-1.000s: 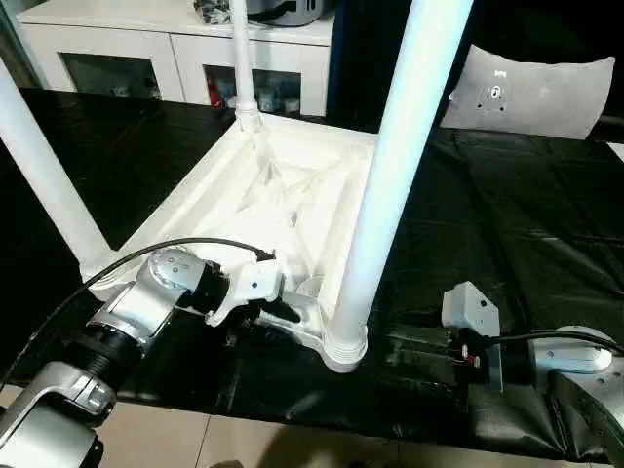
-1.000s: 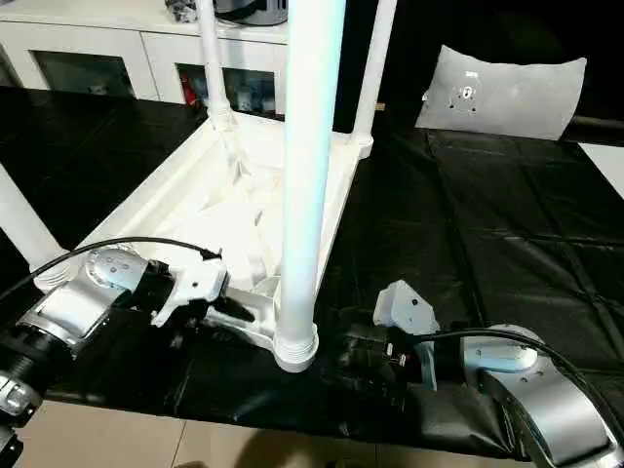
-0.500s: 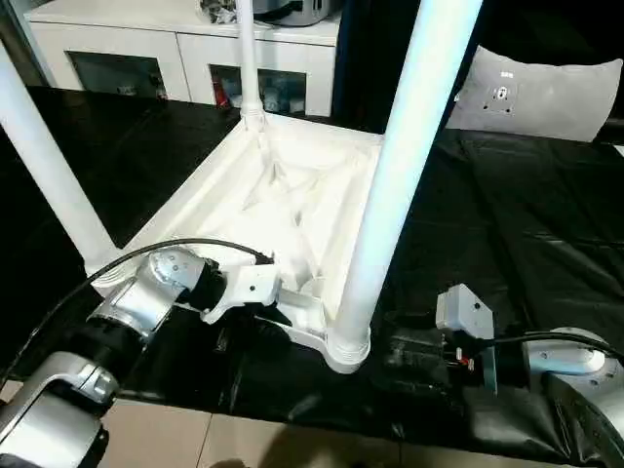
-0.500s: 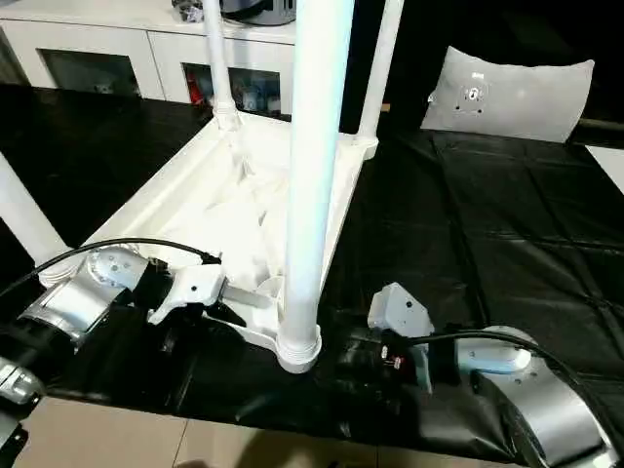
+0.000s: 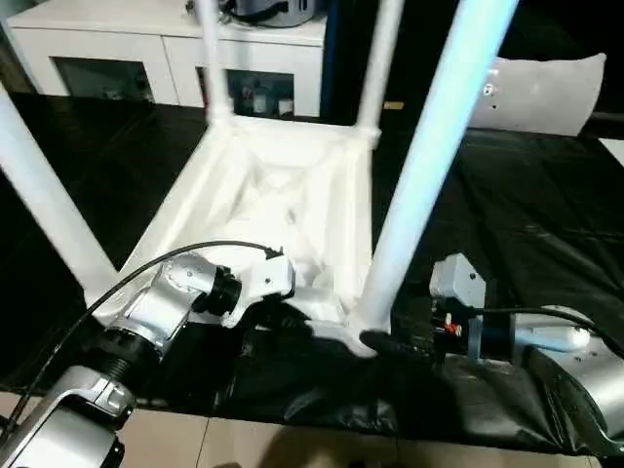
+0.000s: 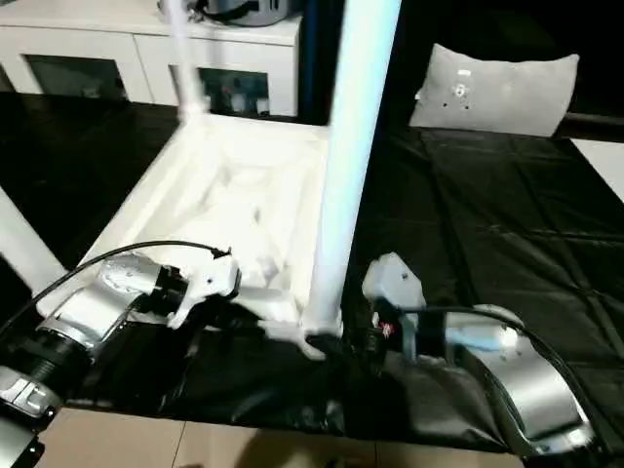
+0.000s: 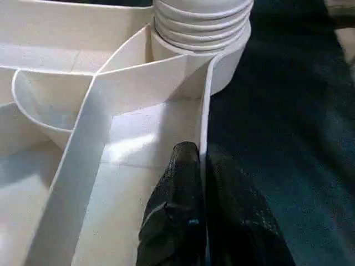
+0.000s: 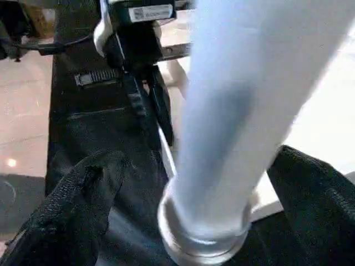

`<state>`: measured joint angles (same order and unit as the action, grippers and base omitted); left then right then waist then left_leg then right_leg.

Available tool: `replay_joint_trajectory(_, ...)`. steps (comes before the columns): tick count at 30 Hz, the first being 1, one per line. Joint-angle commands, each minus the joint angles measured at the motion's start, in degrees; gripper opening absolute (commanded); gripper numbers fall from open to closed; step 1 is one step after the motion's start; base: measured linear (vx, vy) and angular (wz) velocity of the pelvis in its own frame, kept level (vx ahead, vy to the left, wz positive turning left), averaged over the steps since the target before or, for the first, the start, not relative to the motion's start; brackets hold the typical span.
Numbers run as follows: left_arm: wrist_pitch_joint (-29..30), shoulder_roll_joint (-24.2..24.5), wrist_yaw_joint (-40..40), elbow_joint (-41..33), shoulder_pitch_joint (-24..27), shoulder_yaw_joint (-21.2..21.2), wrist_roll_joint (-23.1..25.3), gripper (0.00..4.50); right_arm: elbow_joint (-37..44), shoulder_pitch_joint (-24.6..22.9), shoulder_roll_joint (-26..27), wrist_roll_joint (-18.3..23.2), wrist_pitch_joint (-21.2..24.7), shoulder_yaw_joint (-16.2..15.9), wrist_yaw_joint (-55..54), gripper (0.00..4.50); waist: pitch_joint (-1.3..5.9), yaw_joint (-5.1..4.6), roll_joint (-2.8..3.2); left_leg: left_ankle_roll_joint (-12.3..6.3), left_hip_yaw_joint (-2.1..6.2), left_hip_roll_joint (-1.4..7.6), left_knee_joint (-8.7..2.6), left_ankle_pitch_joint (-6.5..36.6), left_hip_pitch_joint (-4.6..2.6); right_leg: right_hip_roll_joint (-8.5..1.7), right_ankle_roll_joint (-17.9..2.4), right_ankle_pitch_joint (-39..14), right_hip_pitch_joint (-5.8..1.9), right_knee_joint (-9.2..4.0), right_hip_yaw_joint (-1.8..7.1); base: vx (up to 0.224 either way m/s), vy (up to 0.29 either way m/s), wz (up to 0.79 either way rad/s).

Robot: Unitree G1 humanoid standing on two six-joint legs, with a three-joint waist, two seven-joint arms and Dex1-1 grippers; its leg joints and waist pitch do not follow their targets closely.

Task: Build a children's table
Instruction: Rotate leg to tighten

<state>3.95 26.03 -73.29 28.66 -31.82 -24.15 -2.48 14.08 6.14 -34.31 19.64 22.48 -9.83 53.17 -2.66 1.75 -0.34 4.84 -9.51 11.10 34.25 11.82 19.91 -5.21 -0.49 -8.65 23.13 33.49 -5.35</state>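
Note:
The children's table (image 5: 283, 195) lies upside down on black cloth, its white tube legs standing up from the corner sockets. My left gripper (image 7: 202, 156) is shut on the thin rim wall (image 7: 203, 111) of the top, just beside the near-right corner socket (image 7: 201, 33). The near-right leg (image 5: 429, 166) rises from that socket. My right gripper (image 8: 194, 205) is open, with one black finger (image 8: 72, 205) on each side of this leg's base, and I cannot tell whether they touch it. In the left eye view the right gripper (image 5: 390, 341) sits low against that corner.
A white cabinet (image 5: 146, 49) with shelves stands behind the table. A grey cushion (image 5: 546, 93) lies at the back right. The black cloth (image 5: 526, 214) spreads to the right, and pale floor tiles (image 5: 195, 444) begin at its near edge.
My left gripper's fingers have closed onto the table's rim. My right gripper has moved in to the near-right leg and now straddles its base. The head view has shifted too.

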Motion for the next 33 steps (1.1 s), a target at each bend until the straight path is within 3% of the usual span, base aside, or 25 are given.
replay_joint_trajectory(1,2.9,1.5,5.2,0.6,1.2,2.2,2.6,0.04,-2.1,1.5,0.1,-0.9,-0.9,0.8,-0.5,4.5,2.9,0.61,-0.57,-2.38,0.56,1.68,-4.48,14.8,0.51,-3.31,-6.4,-28.8,-2.93,-4.92,2.4,0.0,0.0,0.0)
replay_joint_trajectory(4,3.3,1.9,5.1,-1.6,1.9,2.2,2.8,0.04,-3.7,2.3,-0.1,-1.8,-1.8,0.5,-0.4,4.5,2.88,0.45,-0.66,-2.47,0.53,1.55,-4.37,14.9,0.51,-3.22,-5.7,-30.3,-2.77,-5.22,2.32,0.0,0.0,0.0)
replay_joint_trajectory(7,1.3,3.2,3.0,-4.2,3.3,1.1,3.1,0.04,-6.4,4.0,0.0,-3.1,-3.5,-0.3,0.3,4.5,3.02,0.44,-0.35,-2.53,0.6,1.73,-4.43,14.5,0.51,-3.27,-6.2,-29.0,-2.75,-5.02,2.4,0.0,0.0,0.0)
replay_joint_trajectory(9,-2.4,3.7,0.5,-5.3,3.9,0.3,2.2,0.04,-9.5,6.0,0.9,-3.2,-4.8,-0.6,1.1,4.5,3.21,0.23,-0.29,-2.83,0.58,1.77,-4.44,13.9,0.6,-3.17,-7.6,-25.7,-2.77,-4.59,2.49,0.0,0.0,0.0)
replay_joint_trajectory(11,-2.7,3.5,-0.2,-5.6,4.0,0.5,1.4,0.01,-11.5,7.3,1.7,-1.6,-4.9,-0.3,3.0,4.33,3.26,0.41,-0.29,-3.04,0.28,1.83,-4.31,13.3,0.3,-3.07,-8.8,-23.0,-2.6,-4.35,2.67,0.0,0.0,0.0)
replay_joint_trajectory(13,-2.6,3.2,-1.3,-6.0,3.9,0.7,0.3,0.0,-13.4,8.6,2.6,0.7,-4.5,0.1,5.5,4.15,3.45,0.73,-0.01,-3.46,0.27,1.98,-4.32,11.8,0.44,-3.12,-11.1,-18.4,-2.95,-3.73,2.72,0.0,0.0,0.0)
replay_joint_trajectory(18,-3.5,3.5,-4.0,-5.3,2.8,-0.4,0.3,0.0,-17.3,11.5,2.7,3.5,-3.3,-1.6,13.8,3.72,3.51,0.98,-0.05,-4.02,0.18,2.01,-4.22,10.3,0.44,-3.18,-13.1,-14.4,-3.32,-3.17,2.74,0.0,0.0,0.0)
replay_joint_trajectory(21,-3.8,3.9,-5.7,-4.4,2.0,-0.8,0.4,0.0,-20.0,13.1,3.1,3.9,-3.4,-2.5,17.0,3.52,3.43,1.08,-0.3,-3.96,0.07,1.95,-4.2,10.4,0.43,-3.16,-12.9,-15.8,-3.28,-3.34,2.72,0.0,0.0,0.0)
replay_joint_trajectory(24,-3.7,3.9,-6.6,-3.9,1.3,-0.6,0.0,0.0,-22.4,14.2,3.2,3.0,-4.3,-3.2,18.9,3.26,3.33,1.49,-0.14,-3.41,0.05,2.01,-4.25,10.7,0.27,-3.24,-12.4,-17.9,-3.16,-3.57,2.73,0.0,0.0,0.0)
replay_joint_trajectory(33,-2.5,3.6,-7.3,-3.5,0.7,0.2,-0.2,0.0,-27.1,16.8,3.6,1.2,-5.8,-5.1,22.9,2.58,3.32,2.04,-0.34,-3.17,0.02,2.06,-4.25,10.0,0.32,-3.26,-12.2,-17.5,-3.2,-3.33,2.76,0.0,0.0,0.0)
